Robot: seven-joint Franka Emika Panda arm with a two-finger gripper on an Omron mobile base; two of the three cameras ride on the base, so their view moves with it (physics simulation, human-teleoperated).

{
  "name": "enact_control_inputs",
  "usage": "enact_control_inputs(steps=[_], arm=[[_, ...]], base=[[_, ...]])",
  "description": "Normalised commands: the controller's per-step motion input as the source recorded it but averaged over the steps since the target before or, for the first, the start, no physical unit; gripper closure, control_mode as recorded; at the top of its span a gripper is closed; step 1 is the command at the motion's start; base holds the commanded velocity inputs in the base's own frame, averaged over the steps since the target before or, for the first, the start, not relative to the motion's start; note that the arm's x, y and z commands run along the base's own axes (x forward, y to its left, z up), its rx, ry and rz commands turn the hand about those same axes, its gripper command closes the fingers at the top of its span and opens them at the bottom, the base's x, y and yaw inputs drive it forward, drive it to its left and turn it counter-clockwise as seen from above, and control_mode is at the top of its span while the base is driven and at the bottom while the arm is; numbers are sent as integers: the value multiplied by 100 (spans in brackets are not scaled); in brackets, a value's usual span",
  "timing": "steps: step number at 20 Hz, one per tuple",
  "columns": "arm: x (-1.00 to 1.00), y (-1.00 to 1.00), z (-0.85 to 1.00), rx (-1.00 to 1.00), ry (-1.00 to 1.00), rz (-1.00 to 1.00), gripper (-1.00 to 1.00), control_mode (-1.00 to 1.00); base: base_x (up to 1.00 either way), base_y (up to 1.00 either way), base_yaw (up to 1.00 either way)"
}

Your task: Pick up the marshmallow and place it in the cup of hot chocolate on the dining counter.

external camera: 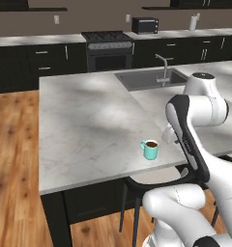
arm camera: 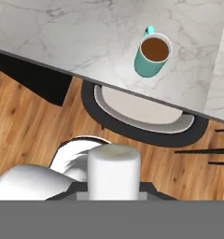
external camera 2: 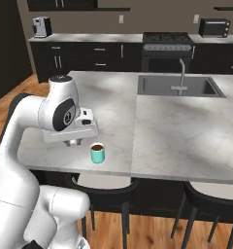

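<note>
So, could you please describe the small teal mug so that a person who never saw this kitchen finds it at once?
Start at the large pale grey-white marble dining counter with the steel sink set into it. Go to the counter's near edge, above the round black stool. There stands the small teal mug with a side handle, filled with dark brown hot chocolate; nothing else sits on that stretch of marble.

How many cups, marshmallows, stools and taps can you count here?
Cup of hot chocolate: 1
Marshmallow: 1
Stools: 2, a left stool and a right stool
Tap: 1
Total: 5
</note>
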Motion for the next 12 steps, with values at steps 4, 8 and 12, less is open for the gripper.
enact_control_inputs(steps=[4, 8, 12], arm=[[44, 0, -14, 0, 5, 0, 100, -100], [38, 0, -14, 0, 5, 0, 100, -100], [39, 0, -36, 0, 0, 0, 100, -100]], base=[[0, 0, 0], [0, 0, 0], [0, 0, 0]])
